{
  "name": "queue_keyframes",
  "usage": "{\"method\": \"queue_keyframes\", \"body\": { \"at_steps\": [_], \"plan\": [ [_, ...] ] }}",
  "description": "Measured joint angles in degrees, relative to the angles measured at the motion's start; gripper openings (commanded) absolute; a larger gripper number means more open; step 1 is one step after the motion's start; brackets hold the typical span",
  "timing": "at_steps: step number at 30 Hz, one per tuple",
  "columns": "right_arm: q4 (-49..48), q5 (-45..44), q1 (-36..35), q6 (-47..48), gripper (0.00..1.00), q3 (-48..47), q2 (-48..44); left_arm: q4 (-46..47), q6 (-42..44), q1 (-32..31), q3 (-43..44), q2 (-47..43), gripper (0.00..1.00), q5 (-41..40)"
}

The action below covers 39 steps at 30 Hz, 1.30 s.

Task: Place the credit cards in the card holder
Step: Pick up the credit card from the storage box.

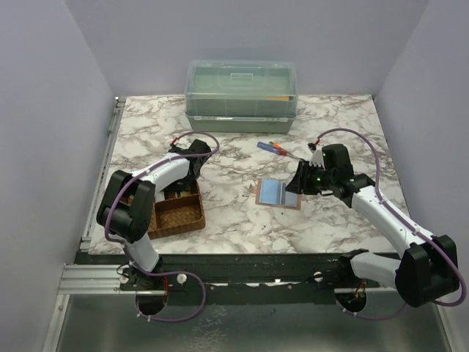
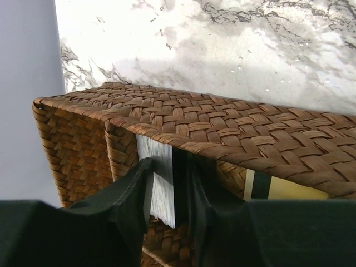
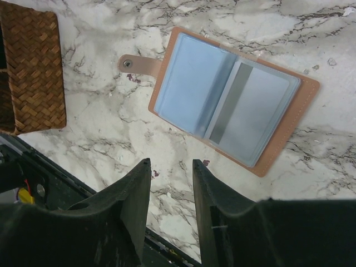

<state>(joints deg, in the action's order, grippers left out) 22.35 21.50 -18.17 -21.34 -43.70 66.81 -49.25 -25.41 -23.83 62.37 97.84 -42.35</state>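
The pinkish-tan card holder (image 1: 277, 193) lies open on the marble; it also shows in the right wrist view (image 3: 233, 100). A light blue card (image 3: 189, 89) sits in its left half and a silver-grey one (image 3: 261, 119) in its right half. My right gripper (image 3: 171, 167) is open and empty, hovering just off the holder's edge (image 1: 299, 182). My left gripper (image 2: 169, 167) is down in the woven tray (image 2: 222, 122), jaws parted on either side of a silver-grey card with a black stripe (image 2: 158, 189). A tan-gold card (image 2: 283, 189) stands in the neighbouring compartment.
The brown woven divided tray (image 1: 176, 209) sits at the front left. Red-and-blue screwdrivers (image 1: 275, 147) lie just behind the holder. A green lidded plastic box (image 1: 242, 95) stands at the back centre. The table's front edge and rail run close below the right gripper.
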Motion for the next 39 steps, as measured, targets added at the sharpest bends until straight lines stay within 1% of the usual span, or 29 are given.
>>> {"method": "queue_keyframes", "body": {
  "at_steps": [3, 11, 14, 22, 33, 37, 39],
  "plan": [
    [0.00, 0.15, 0.00, 0.00, 0.39, 0.00, 0.00, -0.13, -0.04, -0.02, 0.07, -0.15, 0.21, -0.83],
    [0.00, 0.26, 0.00, 0.00, 0.40, 0.00, 0.00, -0.20, 0.04, -0.31, 0.70, -2.60, 0.09, -1.07],
    [0.00, 0.26, 0.00, 0.00, 0.39, 0.00, 0.00, -0.24, 0.09, -0.31, 0.90, -3.17, 0.08, -1.14],
    [0.00, 0.26, 0.00, 0.00, 0.39, 0.00, 0.02, -0.70, 0.07, -1.27, 1.90, -4.44, 0.00, -0.96],
    [0.04, 0.24, 0.00, -0.02, 0.40, 0.00, 0.28, -4.72, -0.13, -1.81, 7.13, -11.56, 0.00, -0.07],
    [0.04, 0.26, 0.00, -0.04, 0.40, -0.02, 0.37, -5.29, -0.20, -1.79, 10.40, -15.23, 0.00, 2.89],
    [0.04, 0.31, 0.00, -0.07, 0.40, 0.00, 0.42, -5.29, -0.20, -1.81, 12.57, -17.35, 0.00, 5.84]
  ]
}}
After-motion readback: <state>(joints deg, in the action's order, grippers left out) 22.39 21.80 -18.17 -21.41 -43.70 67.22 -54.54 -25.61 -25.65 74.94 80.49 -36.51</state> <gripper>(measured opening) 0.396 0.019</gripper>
